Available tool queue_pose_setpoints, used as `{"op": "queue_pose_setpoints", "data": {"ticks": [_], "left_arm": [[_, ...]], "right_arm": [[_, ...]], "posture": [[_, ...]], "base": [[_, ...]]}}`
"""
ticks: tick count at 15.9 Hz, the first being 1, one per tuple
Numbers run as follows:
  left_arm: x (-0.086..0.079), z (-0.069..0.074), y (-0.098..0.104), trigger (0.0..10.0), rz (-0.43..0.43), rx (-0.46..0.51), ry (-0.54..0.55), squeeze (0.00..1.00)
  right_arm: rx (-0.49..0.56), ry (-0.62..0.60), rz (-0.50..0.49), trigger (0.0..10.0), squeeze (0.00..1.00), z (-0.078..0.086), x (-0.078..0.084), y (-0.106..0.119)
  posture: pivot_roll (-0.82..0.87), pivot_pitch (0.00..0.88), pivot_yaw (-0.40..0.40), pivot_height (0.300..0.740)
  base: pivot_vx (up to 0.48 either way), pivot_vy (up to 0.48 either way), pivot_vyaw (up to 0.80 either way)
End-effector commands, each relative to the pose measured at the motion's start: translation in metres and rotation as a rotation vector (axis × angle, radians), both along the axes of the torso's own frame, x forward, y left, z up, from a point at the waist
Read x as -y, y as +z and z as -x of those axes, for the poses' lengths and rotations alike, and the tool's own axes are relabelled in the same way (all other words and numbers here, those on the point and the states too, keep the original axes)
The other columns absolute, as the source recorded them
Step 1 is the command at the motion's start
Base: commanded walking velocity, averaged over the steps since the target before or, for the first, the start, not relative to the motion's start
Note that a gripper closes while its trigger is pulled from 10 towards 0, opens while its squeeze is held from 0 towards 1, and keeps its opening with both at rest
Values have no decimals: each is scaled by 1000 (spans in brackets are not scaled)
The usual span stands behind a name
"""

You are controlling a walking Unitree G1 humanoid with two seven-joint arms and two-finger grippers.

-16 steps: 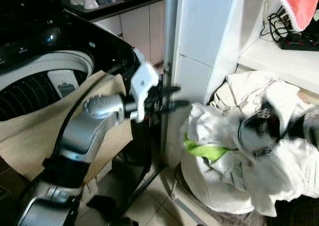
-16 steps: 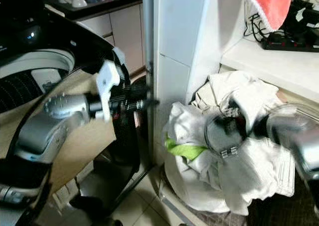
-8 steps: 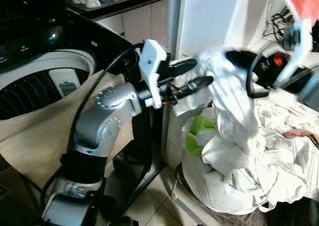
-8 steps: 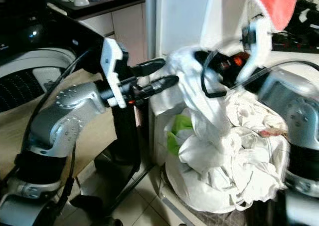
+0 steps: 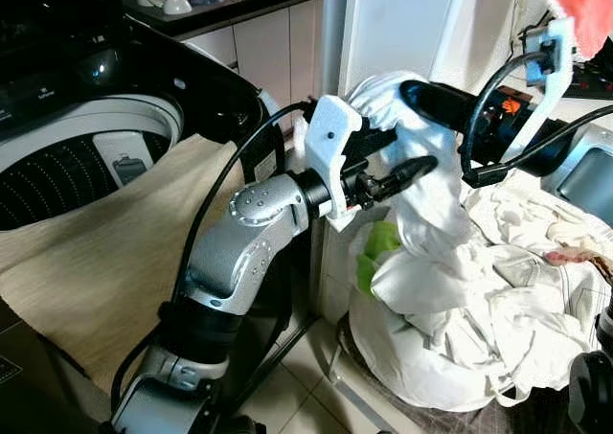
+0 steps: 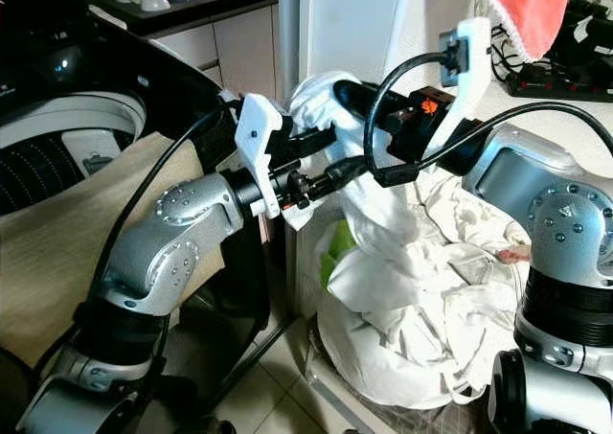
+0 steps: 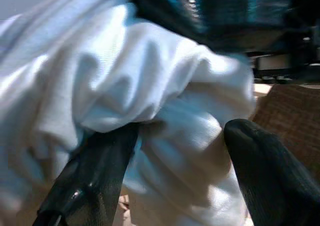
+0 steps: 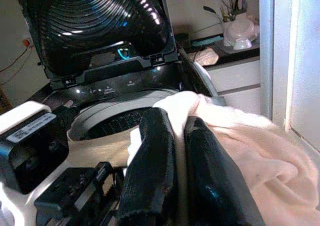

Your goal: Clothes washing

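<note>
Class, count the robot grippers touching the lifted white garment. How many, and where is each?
2. The right gripper is shut on the top of the white garment, above the laundry pile. The left gripper reaches in from the washing machine side, fingers open around the cloth.

You had even indoor light in both head views, and they were sharp, with no motion smear on either arm. The white laundry (image 5: 460,290) was close to overexposed, its folds washed pale, while the black washing machine (image 5: 115,79) sank into deep shadow at its back edge, with small glints on its glossy panel. Your left wrist view was soft and out of focus. In your right wrist view the raised lid (image 8: 95,21) carried curved streaks of glare.
</note>
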State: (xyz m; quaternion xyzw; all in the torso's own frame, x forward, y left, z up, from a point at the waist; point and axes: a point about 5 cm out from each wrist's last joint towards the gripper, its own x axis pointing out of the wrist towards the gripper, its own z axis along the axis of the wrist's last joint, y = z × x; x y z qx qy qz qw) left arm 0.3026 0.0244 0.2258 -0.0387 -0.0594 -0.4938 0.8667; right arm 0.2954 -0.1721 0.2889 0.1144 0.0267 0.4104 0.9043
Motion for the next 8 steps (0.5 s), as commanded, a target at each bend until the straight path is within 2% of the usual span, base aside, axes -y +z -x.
{"op": "queue_pose_setpoints", "data": {"ticks": [1, 2, 3, 8], "left_arm": [[-2, -5, 7, 8078, 6, 23, 35, 0], [-5, -8, 7, 1882, 12, 20, 66, 0], [-7, -9, 7, 0, 19, 19, 78, 0], [-8, -10, 6, 0, 29, 16, 85, 0]], "right_arm": [[49, 29, -4, 0, 0, 5, -5, 12], [46, 25, -5, 0, 0, 5, -5, 12], [46, 25, -7, 0, 0, 6, -5, 12], [44, 19, 5, 0, 0, 6, -6, 12]], "posture": [[-89, 0, 30, 740], [-89, 0, 30, 740], [-89, 0, 30, 740], [-89, 0, 32, 740]], "base": [[0, 0, 0], [0, 0, 0], [0, 0, 0], [0, 0, 0]]}}
